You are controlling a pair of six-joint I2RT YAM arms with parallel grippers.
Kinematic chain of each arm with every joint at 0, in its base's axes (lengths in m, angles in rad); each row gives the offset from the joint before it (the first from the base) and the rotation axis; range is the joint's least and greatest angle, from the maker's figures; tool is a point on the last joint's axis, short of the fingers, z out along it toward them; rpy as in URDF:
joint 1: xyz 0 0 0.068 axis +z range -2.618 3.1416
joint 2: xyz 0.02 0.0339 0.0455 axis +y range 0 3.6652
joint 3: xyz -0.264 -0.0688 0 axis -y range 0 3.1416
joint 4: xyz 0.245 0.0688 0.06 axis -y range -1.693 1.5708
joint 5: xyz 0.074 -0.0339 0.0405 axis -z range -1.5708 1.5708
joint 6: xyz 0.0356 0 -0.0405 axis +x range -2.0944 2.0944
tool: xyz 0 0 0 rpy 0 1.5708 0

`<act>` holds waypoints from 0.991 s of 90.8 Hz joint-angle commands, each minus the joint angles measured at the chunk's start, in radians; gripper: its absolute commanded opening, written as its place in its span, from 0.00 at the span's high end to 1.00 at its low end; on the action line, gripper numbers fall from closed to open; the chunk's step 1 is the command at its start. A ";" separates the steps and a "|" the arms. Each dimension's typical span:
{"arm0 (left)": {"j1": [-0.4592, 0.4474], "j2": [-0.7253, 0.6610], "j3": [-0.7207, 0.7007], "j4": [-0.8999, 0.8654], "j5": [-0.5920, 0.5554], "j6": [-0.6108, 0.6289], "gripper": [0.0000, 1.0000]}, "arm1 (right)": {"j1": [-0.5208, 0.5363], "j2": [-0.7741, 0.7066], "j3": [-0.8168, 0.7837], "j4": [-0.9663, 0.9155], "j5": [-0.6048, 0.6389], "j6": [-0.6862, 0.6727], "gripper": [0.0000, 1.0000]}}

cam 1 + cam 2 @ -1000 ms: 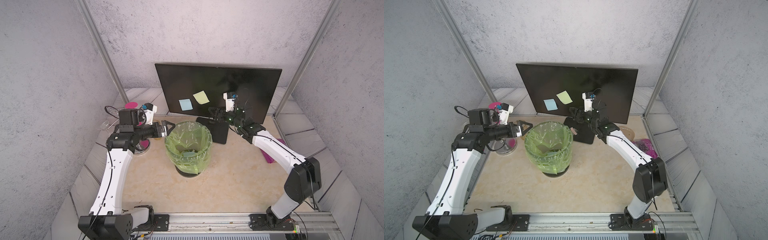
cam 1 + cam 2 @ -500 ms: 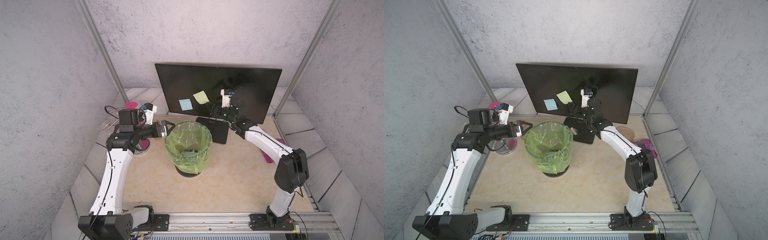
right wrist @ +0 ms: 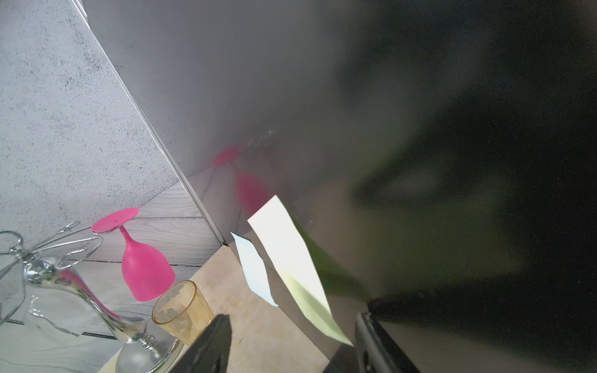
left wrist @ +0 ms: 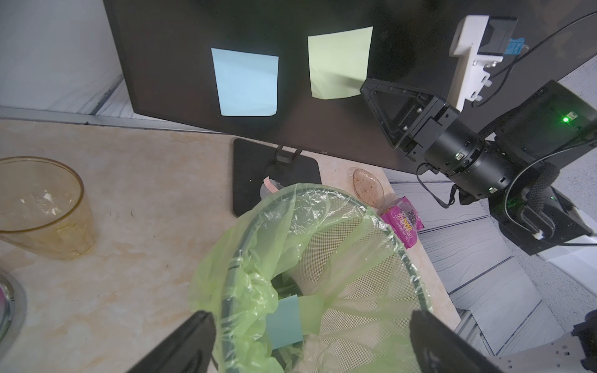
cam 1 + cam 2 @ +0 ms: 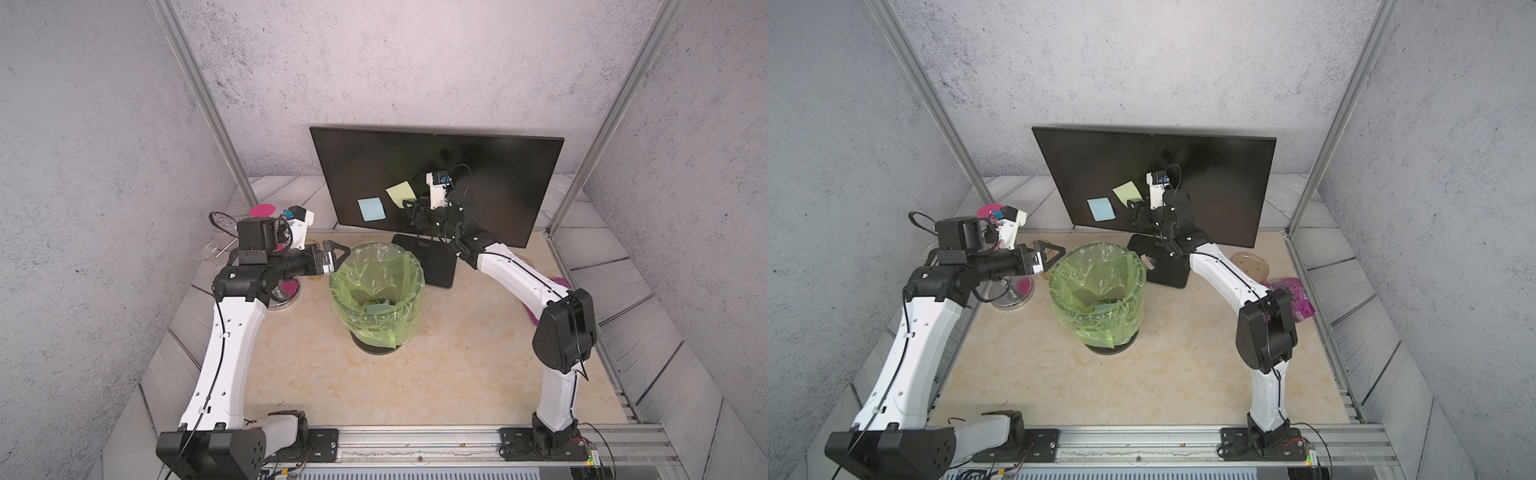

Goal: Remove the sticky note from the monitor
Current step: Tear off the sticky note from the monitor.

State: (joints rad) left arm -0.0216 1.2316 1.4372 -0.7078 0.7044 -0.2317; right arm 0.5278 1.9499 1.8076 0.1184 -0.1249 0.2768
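The right fingers [image 3: 213, 345] are released and parted. The free lower corner of the yellow-green sticky note [image 3: 290, 258] lies in the gap between them, close to one finger and well apart from the other, and nothing is clamped. The note's lower edge lifts off the monitor [image 5: 478, 166], while its upper part is stuck to the dark screen. Just past it from these fingers, a blue sticky note [image 5: 371, 208] lies flat on the same screen.

The left fingers [image 4: 184, 345] are spread wide and hold nothing. They hover by the rim of the green-lined bin [image 5: 399, 320], which stands on the bench [image 5: 457, 374] in front of the monitor. Paper notes lie inside the bin. An amber cup [image 4: 42, 206] stands on the bench near the left fingers.
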 commanded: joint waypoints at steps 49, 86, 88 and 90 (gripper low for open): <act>0.011 0.005 -0.009 -0.013 0.009 0.024 0.00 | 0.005 0.112 0.149 -0.068 -0.005 -0.016 0.64; 0.012 0.009 -0.004 -0.010 0.007 0.022 0.00 | 0.007 0.062 0.097 -0.034 -0.041 -0.006 1.00; 0.012 0.009 -0.003 -0.008 0.007 0.021 0.00 | 0.007 0.051 0.086 -0.028 -0.044 -0.008 1.00; 0.012 0.010 -0.002 -0.008 0.007 0.021 0.00 | 0.010 0.041 0.074 -0.021 -0.048 -0.012 1.00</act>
State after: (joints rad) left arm -0.0177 1.2316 1.4349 -0.7101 0.7040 -0.2245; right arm 0.5346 2.0529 1.9186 0.0582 -0.1471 0.2649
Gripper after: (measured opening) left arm 0.999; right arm 0.048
